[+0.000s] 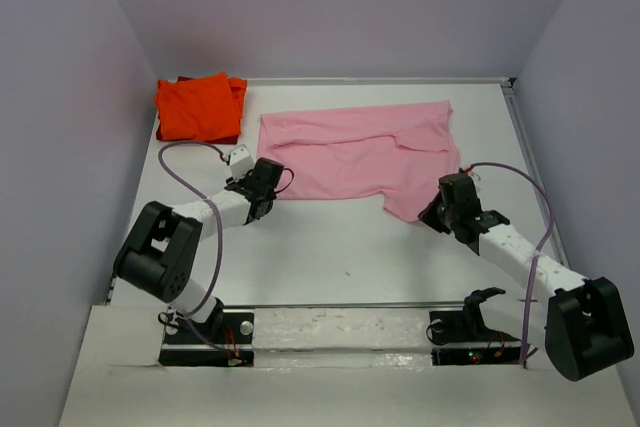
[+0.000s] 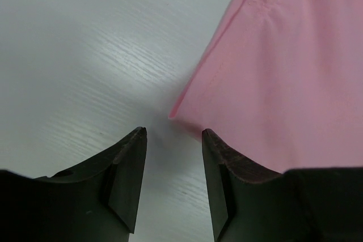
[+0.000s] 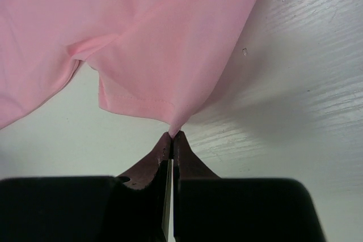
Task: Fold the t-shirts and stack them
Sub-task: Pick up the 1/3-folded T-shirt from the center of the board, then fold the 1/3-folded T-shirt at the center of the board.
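The light pink t-shirt (image 1: 360,152) lies spread and partly folded across the middle of the white table. The orange-red t-shirt (image 1: 198,106) lies folded at the far left corner. My left gripper (image 2: 173,134) is open just off the pink shirt's near left corner (image 2: 177,111), its right finger at the cloth's edge. My right gripper (image 3: 172,135) is shut on the pink shirt's near right corner (image 3: 176,122), and the cloth (image 3: 147,38) hangs from the pinched tip.
The white table (image 1: 340,247) has grey walls on the left, back and right. The arm bases and cables sit at the near edge (image 1: 340,332).
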{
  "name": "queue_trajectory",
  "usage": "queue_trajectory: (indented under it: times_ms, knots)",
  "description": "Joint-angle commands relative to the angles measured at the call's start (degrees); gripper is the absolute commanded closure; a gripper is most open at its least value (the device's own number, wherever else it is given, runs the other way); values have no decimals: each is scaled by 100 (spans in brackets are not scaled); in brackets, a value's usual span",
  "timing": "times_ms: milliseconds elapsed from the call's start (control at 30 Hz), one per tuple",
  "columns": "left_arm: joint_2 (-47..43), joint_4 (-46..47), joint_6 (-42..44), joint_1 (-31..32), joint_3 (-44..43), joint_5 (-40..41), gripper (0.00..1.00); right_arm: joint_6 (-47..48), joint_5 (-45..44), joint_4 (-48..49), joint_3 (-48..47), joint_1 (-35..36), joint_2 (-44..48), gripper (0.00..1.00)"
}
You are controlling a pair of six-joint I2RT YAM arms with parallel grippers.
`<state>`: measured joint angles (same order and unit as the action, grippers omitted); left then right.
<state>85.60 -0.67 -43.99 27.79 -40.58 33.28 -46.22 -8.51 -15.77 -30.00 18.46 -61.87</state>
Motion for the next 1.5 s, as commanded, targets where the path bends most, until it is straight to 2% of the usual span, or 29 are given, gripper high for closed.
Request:
queue_trajectory:
  times_ms: [0,300,367,400,467,500,567,700,800,1000,1167,1467]
  knots:
    - [430,286,-75,-116,-336,197,47,130,183,232,-32,17,96,100]
    - [1116,392,39,-133,-767,91,47,166,166,197,64,17,166,100]
    - [1169,436,57,-125,-803,56,52,166,166,197,56,17,149,100]
    - [1178,453,57,-134,-803,30,55,157,174,197,56,17,131,100]
    - [1204,462,74,-134,-803,-32,70,157,183,206,21,17,87,100]
    - [1187,462,74,-142,-794,-32,94,157,183,215,3,17,70,100]
    - [1161,471,110,-142,-768,-14,99,174,201,215,-32,17,43,100]
    - [1038,401,180,-125,-706,-190,100,297,227,232,-94,17,8,100]
    - [609,357,197,-55,-514,-243,100,534,219,171,-190,17,-19,100]
    - [-69,76,364,-2,-275,-225,100,930,-45,92,-304,17,446,100]
    - [-535,-170,435,-2,-328,-155,100,1290,-597,-75,-700,17,447,100]
    - [-492,-338,628,-2,-723,12,100,1203,-1609,29,-1262,17,-245,100]
